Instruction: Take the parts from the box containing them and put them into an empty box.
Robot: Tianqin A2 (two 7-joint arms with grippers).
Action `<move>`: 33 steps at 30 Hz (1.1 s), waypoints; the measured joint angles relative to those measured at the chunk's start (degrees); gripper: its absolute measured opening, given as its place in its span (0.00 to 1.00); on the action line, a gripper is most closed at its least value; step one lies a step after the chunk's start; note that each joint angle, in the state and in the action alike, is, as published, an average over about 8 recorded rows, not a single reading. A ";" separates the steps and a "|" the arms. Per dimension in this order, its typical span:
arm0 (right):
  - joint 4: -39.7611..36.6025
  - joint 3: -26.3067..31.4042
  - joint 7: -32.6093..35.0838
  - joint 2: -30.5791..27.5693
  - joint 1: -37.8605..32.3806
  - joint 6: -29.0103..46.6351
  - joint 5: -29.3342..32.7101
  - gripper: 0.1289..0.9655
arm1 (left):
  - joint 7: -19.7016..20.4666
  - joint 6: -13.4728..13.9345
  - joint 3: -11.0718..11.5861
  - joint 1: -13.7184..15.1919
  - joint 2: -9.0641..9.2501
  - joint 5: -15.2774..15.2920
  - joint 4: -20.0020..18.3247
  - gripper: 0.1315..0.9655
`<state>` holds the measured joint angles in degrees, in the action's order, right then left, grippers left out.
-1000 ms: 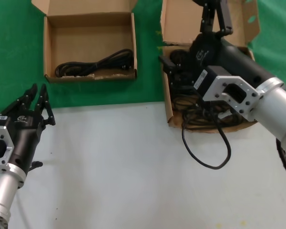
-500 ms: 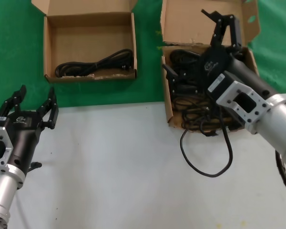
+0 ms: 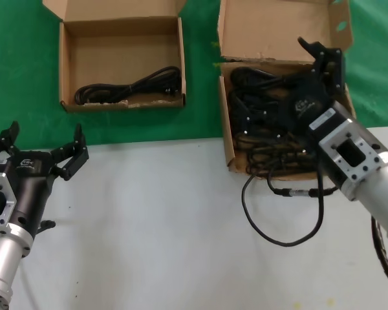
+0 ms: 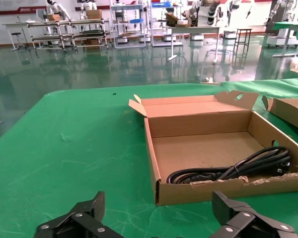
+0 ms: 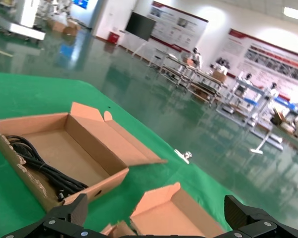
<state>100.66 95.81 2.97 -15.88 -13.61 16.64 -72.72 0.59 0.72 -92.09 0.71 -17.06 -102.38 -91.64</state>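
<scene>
The larger box (image 3: 265, 29) at the back right holds a tangle of black power cords (image 3: 258, 113). My right gripper (image 3: 324, 59) hovers over its right side, open and empty; the right wrist view (image 5: 156, 212) shows its jaws wide apart. The smaller box (image 3: 116, 51) at the back left holds one coiled cord (image 3: 129, 87), which also shows in the left wrist view (image 4: 233, 169). My left gripper (image 3: 44, 137) is open and empty at the near left, short of that box (image 4: 203, 148); the left wrist view (image 4: 159, 210) shows its jaws wide apart.
A thicker looped black cable (image 3: 284, 223) with a silver connector (image 3: 292, 191) hangs from my right arm over the larger box's ragged front wall and the white table (image 3: 149, 226). Both boxes stand on green cloth (image 3: 19, 77) behind the white surface.
My right gripper has moved from over the lid flap toward the near side and to the right over the box, its jaws now apart. The looped cable has shifted right. My left gripper has opened wide.
</scene>
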 joint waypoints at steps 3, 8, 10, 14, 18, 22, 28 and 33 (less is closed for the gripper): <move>-0.61 -0.28 -0.21 -0.09 0.93 -1.14 -2.08 1.00 | -0.04 -0.05 0.03 -0.05 -0.01 -0.05 0.00 0.65; -1.65 -0.76 -0.55 -0.24 2.49 -3.05 -5.57 1.00 | -0.11 -0.13 0.08 -0.13 -0.02 -0.14 -0.01 0.77; -2.05 -0.95 -0.68 -0.30 3.11 -3.80 -6.95 1.00 | -0.14 -0.16 0.09 -0.17 -0.03 -0.17 -0.01 0.81; -2.87 -1.33 -0.95 -0.42 4.36 -5.33 -9.74 1.00 | -0.19 -0.23 0.13 -0.23 -0.04 -0.24 -0.01 0.88; -3.69 -1.70 -1.22 -0.54 5.59 -6.84 -12.50 1.00 | -0.25 -0.29 0.17 -0.29 -0.05 -0.31 -0.01 0.93; -4.52 -2.08 -1.49 -0.66 6.84 -8.37 -15.29 1.00 | -0.30 -0.36 0.21 -0.36 -0.07 -0.38 -0.02 0.97; -5.75 -2.65 -1.90 -0.84 8.71 -10.65 -19.45 1.00 | -0.38 -0.46 0.26 -0.45 -0.08 -0.48 -0.02 0.99; -6.78 -3.13 -2.24 -0.99 10.28 -12.57 -22.97 1.00 | -0.45 -0.54 0.31 -0.54 -0.10 -0.57 -0.02 1.00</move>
<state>93.87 92.69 0.72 -16.87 -3.33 4.07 -95.69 0.14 0.18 -91.78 0.17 -17.16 -102.95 -91.67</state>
